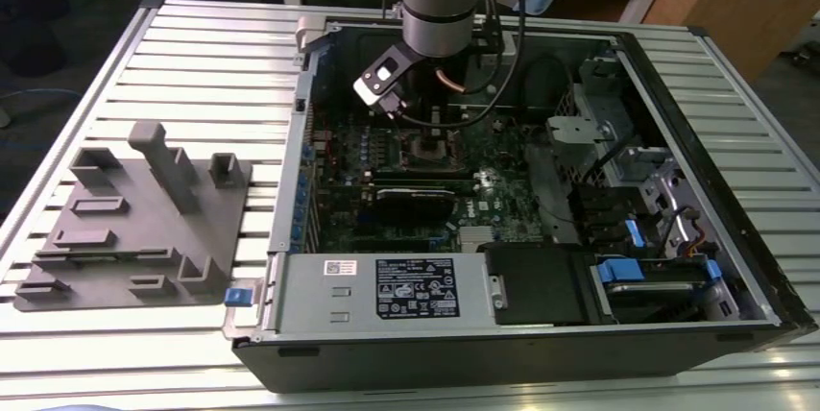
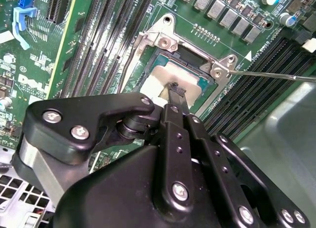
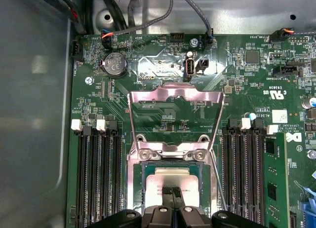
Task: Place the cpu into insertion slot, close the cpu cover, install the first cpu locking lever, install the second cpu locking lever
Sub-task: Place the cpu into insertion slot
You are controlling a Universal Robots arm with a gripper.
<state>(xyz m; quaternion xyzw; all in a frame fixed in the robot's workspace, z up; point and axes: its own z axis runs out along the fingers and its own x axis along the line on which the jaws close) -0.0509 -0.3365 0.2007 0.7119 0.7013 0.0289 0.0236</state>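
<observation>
Two fingertips (image 2: 175, 89) rest on the cpu (image 3: 170, 177); my jaws look pressed together, pinching nothing.
I see the cpu lying flat in the insertion slot (image 3: 139, 188), with the tips touching its silver top. The cpu cover (image 3: 175, 91) stands swung open off the slot, and one thin lever rod (image 2: 276, 75) juts free beside it. In the exterior view the open computer case (image 1: 513, 353) sits on the slatted tabletop (image 1: 192, 36), with a grey fixture (image 1: 141, 229) at its nine o'clock.

The chip (image 3: 170, 181) shows dull silvery metal, the cover (image 3: 175, 92) gleams as polished metal (nearly mirror-bright), gripper (image 2: 175, 90) matt black, board (image 3: 237, 75) glossy green.
</observation>
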